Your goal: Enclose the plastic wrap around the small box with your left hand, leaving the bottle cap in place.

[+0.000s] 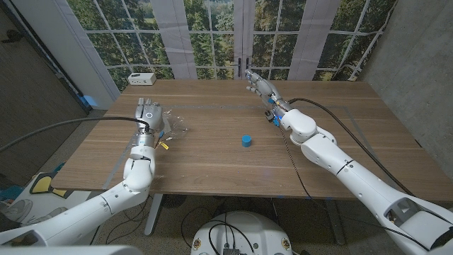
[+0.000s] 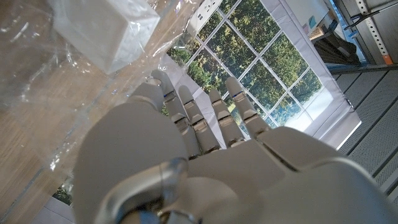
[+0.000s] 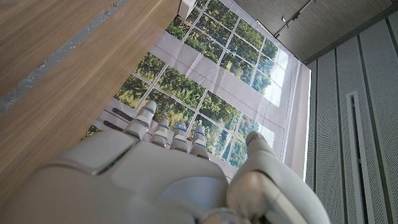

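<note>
On the table's left side, the left hand sits over the plastic wrap, beside the small box.
From the left wrist view the small box is a white block lying under the clear crinkled film, just beyond the fingertips, which reach out side by side; whether they pinch the wrap I cannot tell. Near the middle of the wooden table stands the blue bottle cap, well apart from both hands. Near the middle of the table's back edge, the right hand hovers with fingers extended, holding nothing.
</note>
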### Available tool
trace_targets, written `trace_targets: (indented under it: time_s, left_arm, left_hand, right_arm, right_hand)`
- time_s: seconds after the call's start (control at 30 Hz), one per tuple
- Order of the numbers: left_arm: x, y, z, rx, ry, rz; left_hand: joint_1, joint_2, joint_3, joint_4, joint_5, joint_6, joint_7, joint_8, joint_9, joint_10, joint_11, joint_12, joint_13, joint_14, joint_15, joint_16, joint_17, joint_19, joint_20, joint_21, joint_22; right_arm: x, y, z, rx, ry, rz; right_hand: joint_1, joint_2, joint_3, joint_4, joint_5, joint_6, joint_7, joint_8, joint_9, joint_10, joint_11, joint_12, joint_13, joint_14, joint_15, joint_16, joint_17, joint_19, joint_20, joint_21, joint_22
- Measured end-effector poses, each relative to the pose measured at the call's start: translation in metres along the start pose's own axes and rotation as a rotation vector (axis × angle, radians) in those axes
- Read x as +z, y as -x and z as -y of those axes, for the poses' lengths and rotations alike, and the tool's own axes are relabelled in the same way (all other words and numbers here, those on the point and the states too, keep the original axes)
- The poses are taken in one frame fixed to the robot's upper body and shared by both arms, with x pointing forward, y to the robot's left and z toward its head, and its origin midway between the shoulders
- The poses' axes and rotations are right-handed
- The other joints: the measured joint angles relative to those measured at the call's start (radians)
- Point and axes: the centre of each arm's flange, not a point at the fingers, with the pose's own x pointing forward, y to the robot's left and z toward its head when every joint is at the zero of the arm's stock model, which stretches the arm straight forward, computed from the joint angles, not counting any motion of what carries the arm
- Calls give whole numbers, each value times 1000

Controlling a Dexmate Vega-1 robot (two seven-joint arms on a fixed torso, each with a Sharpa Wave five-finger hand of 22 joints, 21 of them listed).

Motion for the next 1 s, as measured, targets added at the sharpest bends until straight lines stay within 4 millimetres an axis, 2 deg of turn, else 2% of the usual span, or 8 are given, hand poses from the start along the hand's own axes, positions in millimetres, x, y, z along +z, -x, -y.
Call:
trace_targets:
  time_s: [0.27,0.4,0.53,0.6,0.67,0.73,0.83,1.0]
  left_arm:
    - [10,-2,15,-49,-29,36]
    - [13,-1,20,-58,-44,50]
    - [14,3,22,-58,-44,53]
    - [13,5,23,-57,-42,55]
    - [12,7,23,-54,-36,51]
    - [9,10,22,-50,-26,41]
    - [5,13,20,-38,-8,20]
    - [-3,20,17,-10,32,-22]
  left_hand:
    - [22,-64,-26,-34,-8,38,-1,0,-10,14,-3,4,8,15,-4,0,-5,9,-10,11,-2]
    - [23,-105,-55,-32,-8,38,-1,0,-19,16,-5,4,10,16,-5,0,-3,10,-18,16,-7]
    - [23,-121,-76,-28,-8,27,-12,0,-18,16,-5,4,14,20,-1,0,-2,11,-27,23,-7]
    - [22,-128,-82,-21,-2,16,-23,18,-18,16,-5,4,17,20,-2,0,2,10,-29,23,-9]
    - [19,-133,-92,-11,5,-12,-49,65,-18,7,-5,4,22,20,-2,-2,6,10,-29,23,-12]
    - [17,-134,-97,-5,9,-74,-54,85,2,-3,-6,4,27,20,-2,-11,8,10,-29,29,-12]
    - [2,-124,-93,-2,9,-171,-61,41,-5,-24,-6,-2,32,20,-2,-17,8,6,-25,34,-15]
    - [-24,-149,-96,-1,16,-282,-74,-24,-43,-77,-4,-22,39,20,-2,-31,5,1,-20,35,-16]
  right_arm:
    - [-1,-2,3,0,1,-5]
    - [-2,-3,5,-2,2,-8]
    - [-2,-4,6,-3,2,-7]
    - [-2,-5,7,-3,2,-5]
    - [-2,-5,7,-3,2,-3]
    - [-2,-6,7,-2,3,-2]
    - [-1,-7,7,0,3,-1]
    - [-1,-8,6,5,3,2]
  right_hand:
    - [0,0,0,0,0,0,0,0,0,0,0,0,0,0,0,0,0,0,0,0,0]
    - [0,0,0,0,0,0,0,0,0,0,0,0,0,0,0,0,0,0,0,0,0]
    - [0,0,0,0,0,0,0,0,0,0,0,0,0,0,0,0,0,0,0,0,0]
    - [0,0,0,0,0,0,0,0,0,0,0,0,0,0,0,0,0,0,0,0,0]
    - [0,0,0,0,0,0,0,0,0,0,0,0,0,0,0,0,0,0,0,0,0]
    - [0,0,0,0,0,0,0,0,0,0,0,0,0,0,0,0,0,0,0,0,0]
    - [0,0,0,0,0,0,0,0,0,0,0,0,0,0,0,0,0,0,0,0,0]
    - [0,0,0,0,0,0,0,0,0,0,0,0,0,0,0,0,0,0,0,0,0]
